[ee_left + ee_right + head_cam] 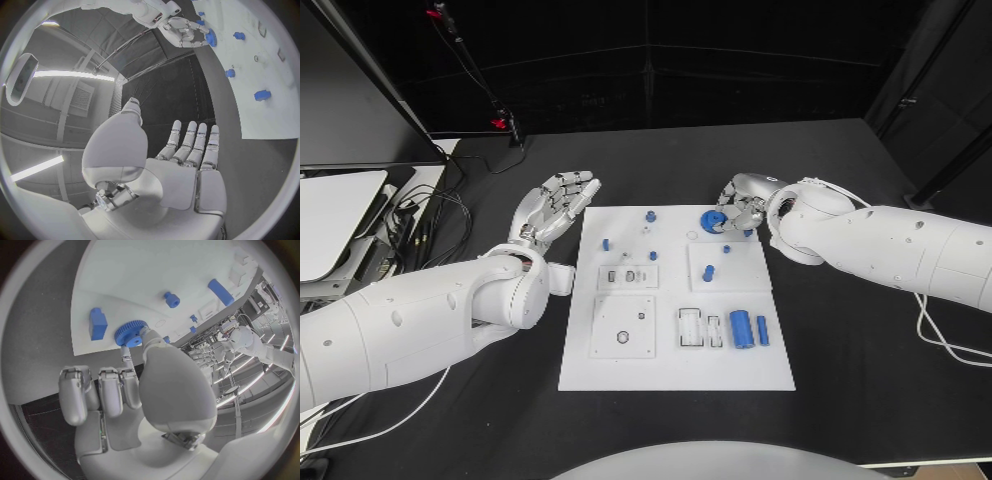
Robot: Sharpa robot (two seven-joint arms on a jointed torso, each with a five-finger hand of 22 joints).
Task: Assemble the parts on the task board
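Two hands are seen at the task board (pixel 678 372) on the black bench (pixel 862 380). A blue gear (pixel 714 222) is pinched by the right hand (pixel 741 203) above the board's far right corner. The left hand (pixel 557 207) is held flat, fingers spread, beside the board's left edge.

One white task board (pixel 678 375) | two robot hands: left hand (pixel 557 207), right hand (pixel 744 203) | one blue gear (pixel 714 222) | two blue cylinders lying side by side (pixel 741 329)
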